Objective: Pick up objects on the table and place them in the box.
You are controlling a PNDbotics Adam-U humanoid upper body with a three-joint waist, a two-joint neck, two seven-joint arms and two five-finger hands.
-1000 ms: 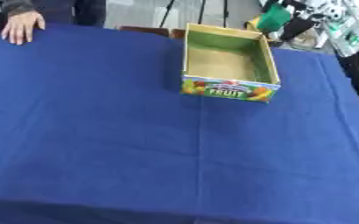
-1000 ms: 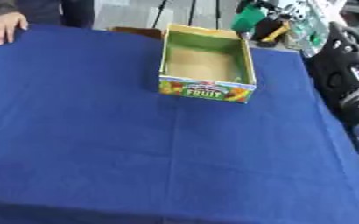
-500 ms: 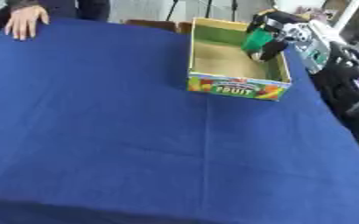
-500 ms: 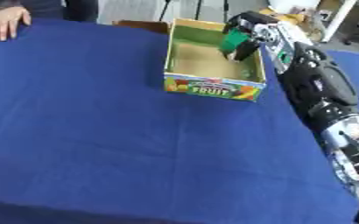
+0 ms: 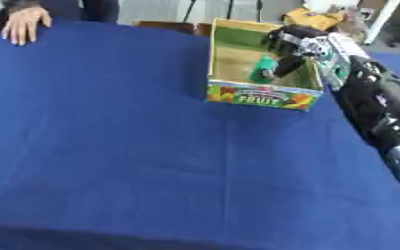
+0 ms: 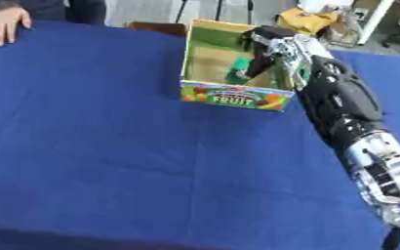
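Big blue cloth-covered table (image 5: 110,161) fills pretty much everything, with room clutter along the far edge. Toward the back, just right of centre, sits the open cardboard box (image 5: 263,95), fruit print on its near wall. The right hand (image 6: 268,41) reaches inside it, fingers open by a small green object (image 5: 264,68) low in the box.

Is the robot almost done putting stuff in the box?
Looks close. The blue table shows nothing left to pick up. The right hand is reaching into the fruit box with a green object at its fingers, low inside the box. It has let go. What's left: pull the arm back. The left hand isn't visible.
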